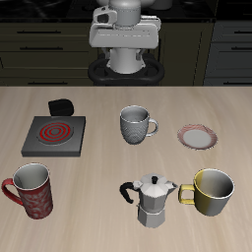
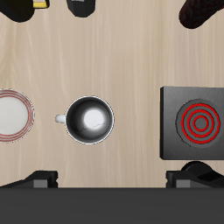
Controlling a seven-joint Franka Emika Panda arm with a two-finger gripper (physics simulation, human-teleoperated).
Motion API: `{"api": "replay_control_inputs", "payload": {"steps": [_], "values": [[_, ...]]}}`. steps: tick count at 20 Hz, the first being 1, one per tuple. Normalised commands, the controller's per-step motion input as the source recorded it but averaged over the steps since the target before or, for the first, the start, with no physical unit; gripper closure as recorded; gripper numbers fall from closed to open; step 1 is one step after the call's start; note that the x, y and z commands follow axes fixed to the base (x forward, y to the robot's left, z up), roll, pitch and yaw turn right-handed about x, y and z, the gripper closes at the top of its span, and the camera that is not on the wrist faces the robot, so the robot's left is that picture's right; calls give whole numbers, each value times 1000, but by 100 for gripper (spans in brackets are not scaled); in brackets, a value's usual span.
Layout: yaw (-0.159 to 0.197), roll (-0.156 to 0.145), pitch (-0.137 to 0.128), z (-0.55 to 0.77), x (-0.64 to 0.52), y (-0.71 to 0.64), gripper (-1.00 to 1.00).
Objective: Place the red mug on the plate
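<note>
A wooden table (image 1: 108, 103) carries the scene, the robot's tool (image 1: 126, 61) raised above its back edge; its fingers stand wide apart. A square grey burner (image 1: 54, 135) with a red spiral sits farther back. Along the front edge stand a silver moka pot (image 1: 153, 200), a yellow mug (image 1: 213, 192) just beside it, and the red mug (image 1: 32, 190) upright near the front corner. A grey-white mug (image 1: 135, 125) stands mid-table, and the plate (image 1: 198, 136) lies beside it, well apart from the red mug.
</note>
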Motion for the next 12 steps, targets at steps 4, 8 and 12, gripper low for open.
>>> {"api": "replay_control_inputs", "payload": {"steps": [4,8,12], "values": [[-30,49,8,130,266,-192,-100],[-7,45,59,116,451,-309,-100],[9,76,50,149,427,-324,-100]]}}
